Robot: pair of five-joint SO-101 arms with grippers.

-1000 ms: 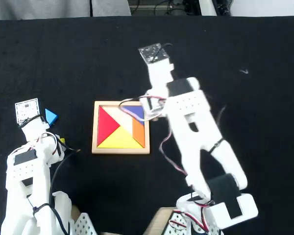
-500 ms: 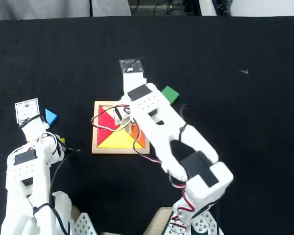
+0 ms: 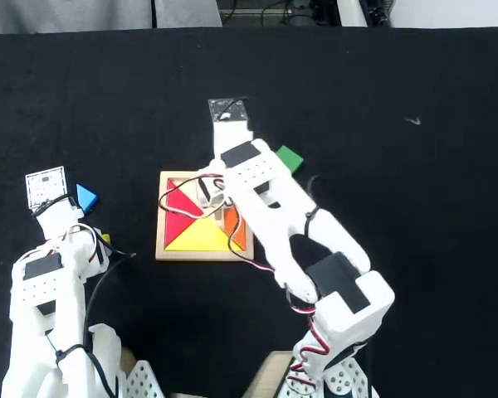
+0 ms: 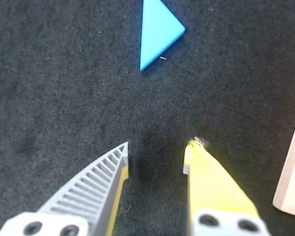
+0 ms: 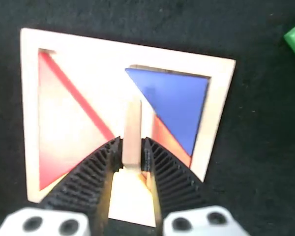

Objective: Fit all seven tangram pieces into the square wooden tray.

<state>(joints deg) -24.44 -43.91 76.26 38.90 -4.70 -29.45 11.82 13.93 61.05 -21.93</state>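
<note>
The square wooden tray (image 3: 203, 255) lies at mid-table and holds a red triangle (image 3: 178, 217), a yellow triangle (image 3: 201, 238) and an orange piece (image 3: 239, 236). My right gripper (image 3: 212, 197) hovers over the tray's upper middle. In the right wrist view it (image 5: 132, 142) is shut on a thin pale tangram piece (image 5: 132, 128) held on edge above the tray (image 5: 123, 49), between the red triangle (image 5: 64, 128) and a dark blue triangle (image 5: 174, 98). My left gripper (image 4: 157, 150) is open on the cloth, a short way from a light blue triangle (image 4: 157, 32).
A green square piece (image 3: 289, 157) lies on the black cloth just beyond the tray's far right corner. The light blue triangle (image 3: 85, 197) sits left of the tray, near the left arm. A tray corner (image 4: 292, 187) edges the left wrist view.
The right arm swung left from the tray's right edge to over the tray, uncovering the green square. The left arm has stayed still.
</note>
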